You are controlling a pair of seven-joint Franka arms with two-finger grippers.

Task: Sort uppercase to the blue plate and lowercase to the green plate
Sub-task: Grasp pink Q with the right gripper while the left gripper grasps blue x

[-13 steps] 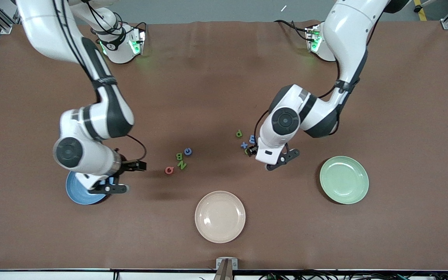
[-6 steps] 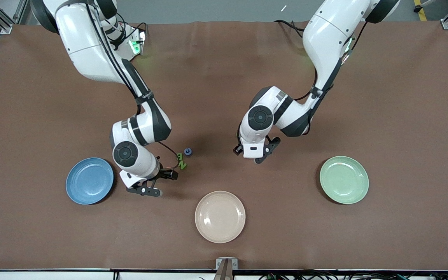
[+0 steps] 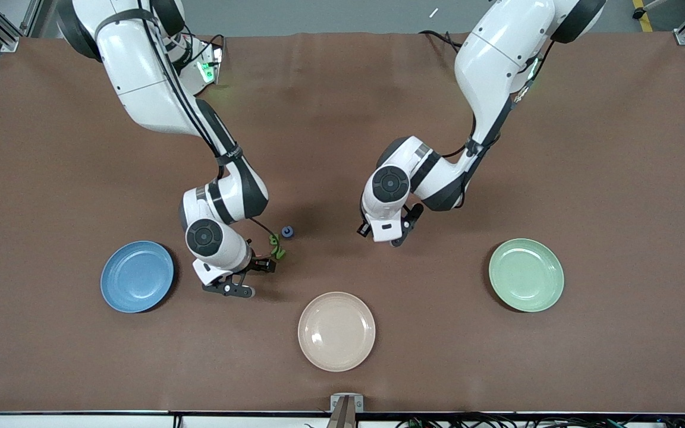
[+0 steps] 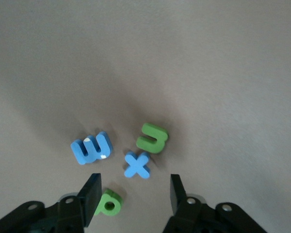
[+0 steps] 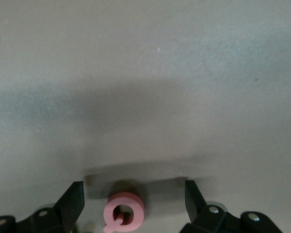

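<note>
The cream plate [image 3: 336,331] lies nearest the front camera, at the middle of the table, and serves here as the landmark. The green plate [image 3: 526,274] sits a little farther back than it, toward the left arm's end; the blue plate [image 3: 137,276] sits at about the same depth toward the right arm's end. All three plates are bare.

Farther back than the cream plate and toward the blue plate, the right gripper [image 5: 133,199] hangs low over the table with its fingers [image 5: 72,200] spread wide. The pink Q [image 5: 123,211] lies flat on the cloth in the gap between them, touching neither. In the front view the arm's wrist hides the Q. Just beside that gripper, farther from the cream plate, the green N [image 3: 278,253] and green B [image 3: 273,240] peek out past a cable, and the blue C [image 3: 287,232] lies just beside them.

Farther back again, toward the green plate's end, the left gripper [image 4: 134,194] hovers low with its fingers [image 4: 91,196] apart. The green p [image 4: 108,203] lies between the fingertips, close to one of them. Just past it lie the blue x [image 4: 137,165], the blue E-shaped letter [image 4: 91,148] and the green u [image 4: 152,138], clustered close together on the cloth.
</note>
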